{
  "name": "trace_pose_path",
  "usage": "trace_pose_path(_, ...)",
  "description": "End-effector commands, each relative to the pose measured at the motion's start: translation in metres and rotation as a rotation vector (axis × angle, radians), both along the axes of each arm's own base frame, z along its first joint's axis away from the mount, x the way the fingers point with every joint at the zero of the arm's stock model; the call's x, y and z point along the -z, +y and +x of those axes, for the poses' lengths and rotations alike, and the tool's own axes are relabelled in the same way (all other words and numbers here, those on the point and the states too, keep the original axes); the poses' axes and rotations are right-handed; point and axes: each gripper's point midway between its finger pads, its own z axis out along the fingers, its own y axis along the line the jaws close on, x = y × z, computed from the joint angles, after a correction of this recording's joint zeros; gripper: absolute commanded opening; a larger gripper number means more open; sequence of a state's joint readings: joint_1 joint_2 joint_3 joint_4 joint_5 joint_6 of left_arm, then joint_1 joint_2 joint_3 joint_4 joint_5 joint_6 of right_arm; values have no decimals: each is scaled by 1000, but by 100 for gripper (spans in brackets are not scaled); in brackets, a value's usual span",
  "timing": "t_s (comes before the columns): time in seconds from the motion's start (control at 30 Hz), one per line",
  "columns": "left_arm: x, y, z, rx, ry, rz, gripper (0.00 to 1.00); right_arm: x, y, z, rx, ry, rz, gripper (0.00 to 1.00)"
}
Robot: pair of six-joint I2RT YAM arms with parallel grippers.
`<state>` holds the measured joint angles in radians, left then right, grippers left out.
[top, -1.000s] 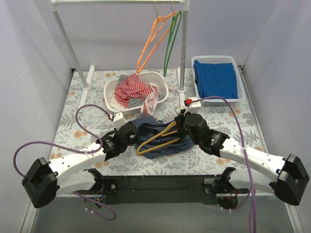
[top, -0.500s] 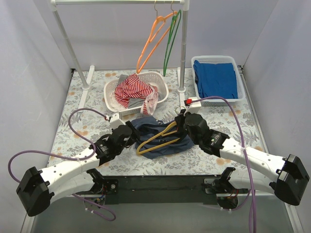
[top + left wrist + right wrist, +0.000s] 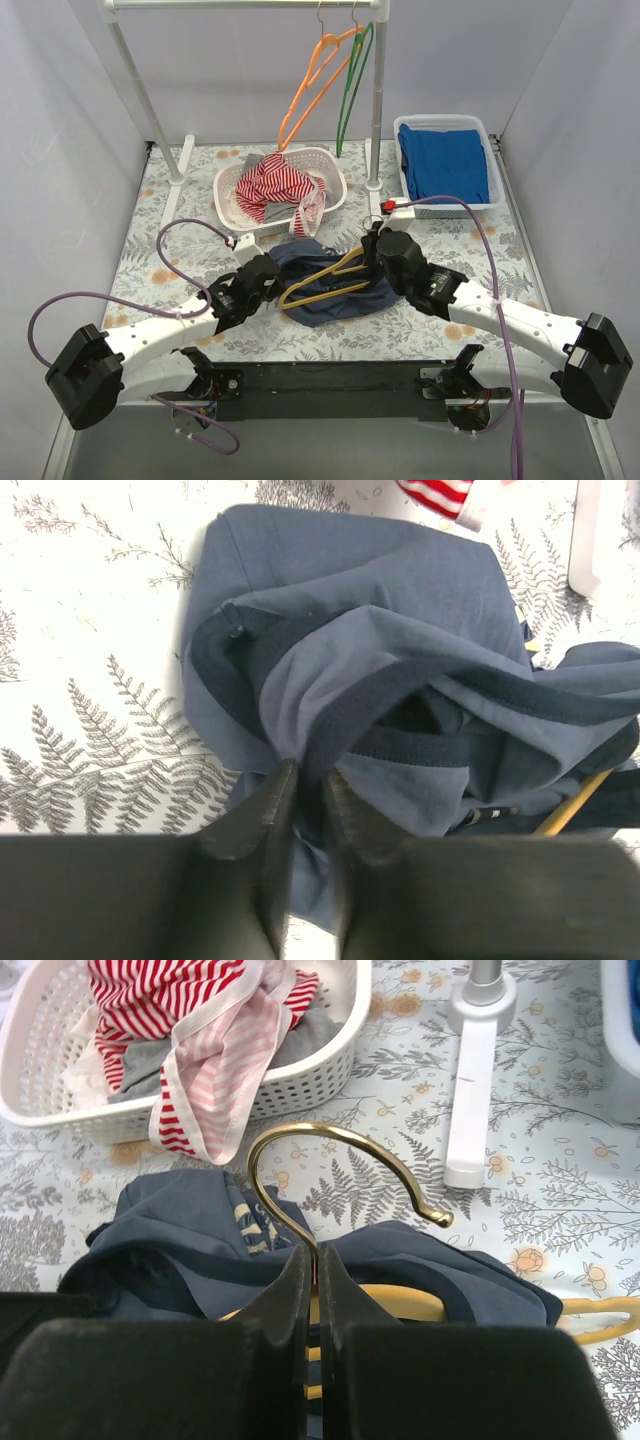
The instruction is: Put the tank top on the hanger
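Top external view showed the floral table (image 3: 150, 250) with the clothes rack (image 3: 378, 100) at its far edge. Beyond both sets of jaws stood the round white basket (image 3: 225, 190) holding the red-and-white striped garment (image 3: 275, 185) and the rectangular basket (image 3: 440, 120) holding the blue cloth (image 3: 445, 160).

The navy tank top (image 3: 340, 300) lay bunched on the table between the two grippers, touching both. The yellow hanger (image 3: 318, 277) lay across it, running from the right jaws towards the left ones.

The left gripper (image 3: 307, 775) had its jaws drawn narrow, pinching a fold of the tank top at its left edge. The right gripper (image 3: 312, 1255) had its jaws pressed together on the hanger's neck, and the metal hook (image 3: 340, 1175) curled up just beyond their tips.
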<state>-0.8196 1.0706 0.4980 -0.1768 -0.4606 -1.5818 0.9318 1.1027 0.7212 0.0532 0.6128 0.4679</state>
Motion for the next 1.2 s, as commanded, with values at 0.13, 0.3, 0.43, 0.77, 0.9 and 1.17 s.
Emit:
trace_pose_path(0.13, -16, 15, 0, -31, -45, -14, 1, -35, -20, 23, 209, -88, 43, 1)
trace_pose_path(0.3, -17, 15, -7, -14, -17, -15, 0, -40, -29, 29, 277, -109, 30, 1)
trace_pose_path(0.43, -16, 15, -13, -1, 3, -31, 0, -43, -35, 32, 321, -125, 23, 1)
trace_pose_path(0.77, -51, 8, -16, 24, -18, -93, 0, -37, -35, 32, 320, -127, 25, 1)
trace_pose_path(0.9, -70, 5, -10, 29, -35, -84, 0, -39, -34, 31, 310, -131, 25, 1)
trace_pose_path(1.17, -120, -16, -3, 113, -87, -120, 0, -58, -27, 32, 312, -170, -4, 1)
